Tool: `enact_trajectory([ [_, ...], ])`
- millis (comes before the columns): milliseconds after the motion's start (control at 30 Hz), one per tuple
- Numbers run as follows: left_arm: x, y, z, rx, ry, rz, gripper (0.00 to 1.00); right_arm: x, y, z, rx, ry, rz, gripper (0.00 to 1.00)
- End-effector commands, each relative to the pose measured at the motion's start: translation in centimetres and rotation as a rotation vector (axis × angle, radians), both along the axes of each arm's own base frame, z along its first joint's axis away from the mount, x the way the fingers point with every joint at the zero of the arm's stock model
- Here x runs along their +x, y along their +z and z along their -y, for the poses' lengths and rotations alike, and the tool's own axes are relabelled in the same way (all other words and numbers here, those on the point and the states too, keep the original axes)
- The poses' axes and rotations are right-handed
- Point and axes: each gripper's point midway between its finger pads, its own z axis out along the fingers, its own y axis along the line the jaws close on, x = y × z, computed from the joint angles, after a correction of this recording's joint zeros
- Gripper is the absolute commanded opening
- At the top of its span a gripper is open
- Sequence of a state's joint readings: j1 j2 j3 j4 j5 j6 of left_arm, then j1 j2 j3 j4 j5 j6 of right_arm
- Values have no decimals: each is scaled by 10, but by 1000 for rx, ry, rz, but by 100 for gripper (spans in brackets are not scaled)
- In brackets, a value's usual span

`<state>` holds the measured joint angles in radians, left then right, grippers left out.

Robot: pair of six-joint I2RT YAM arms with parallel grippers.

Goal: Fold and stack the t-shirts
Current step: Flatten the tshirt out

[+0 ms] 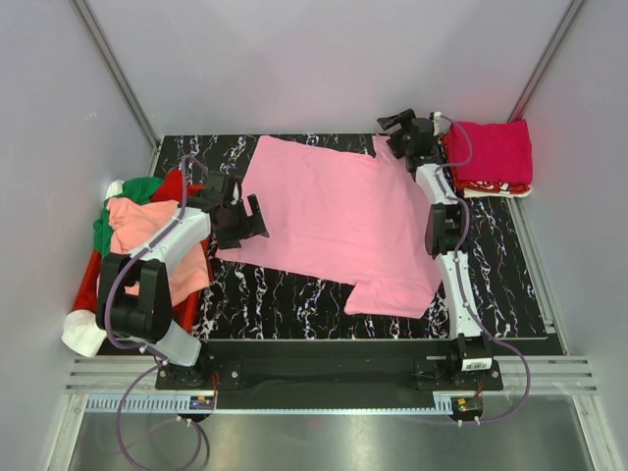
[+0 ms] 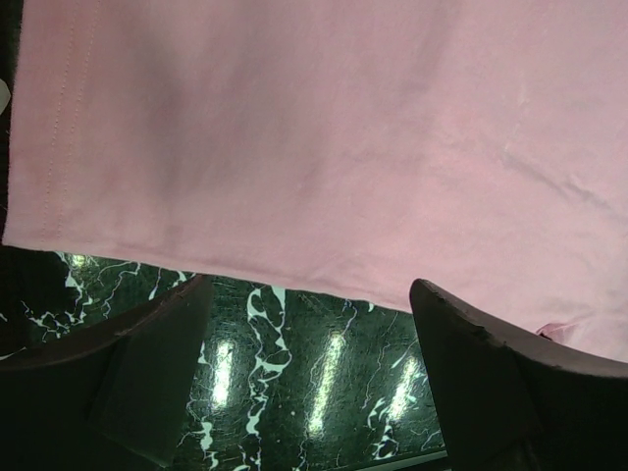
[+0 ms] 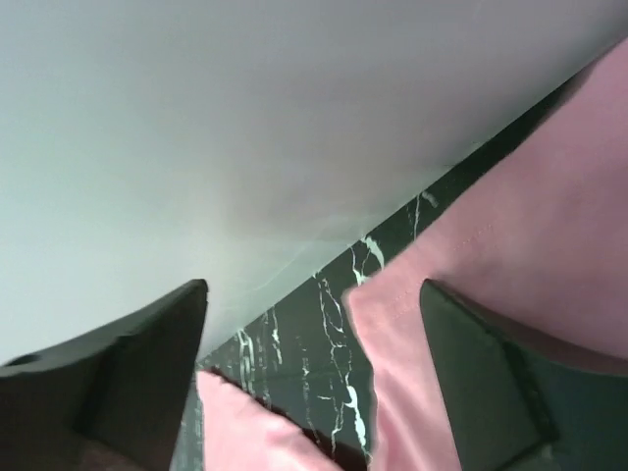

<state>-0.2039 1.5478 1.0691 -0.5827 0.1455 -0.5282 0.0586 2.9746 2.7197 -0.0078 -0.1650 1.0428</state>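
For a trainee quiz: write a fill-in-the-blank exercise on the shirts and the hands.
1. The t-shirt spread out flat is coloured ____.
2. The folded magenta stack sits in the far ____ corner.
3. The unfolded pile lies on the robot's ____ side.
4. The left hand and the right hand both have jaws ____.
Missing: pink; right; left; open.

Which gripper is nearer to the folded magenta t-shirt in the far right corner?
Right. The right gripper hangs just left of the folded magenta t-shirt. The left gripper is far away, at the opposite edge of the spread pink t-shirt.
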Motion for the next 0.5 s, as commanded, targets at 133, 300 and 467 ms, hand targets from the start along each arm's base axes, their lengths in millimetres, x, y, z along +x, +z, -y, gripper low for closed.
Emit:
enact_trajectory([
  [133, 6, 3, -3, 19, 2, 21, 88, -7, 110, -43, -83, 77, 319, 100],
  [300, 17, 13, -9, 58, 20, 51, 88, -43, 199, -24, -190, 110, 362, 100],
  [467, 44, 29, -4, 42, 49, 92, 88, -122, 238, 10, -294, 4, 154, 100],
])
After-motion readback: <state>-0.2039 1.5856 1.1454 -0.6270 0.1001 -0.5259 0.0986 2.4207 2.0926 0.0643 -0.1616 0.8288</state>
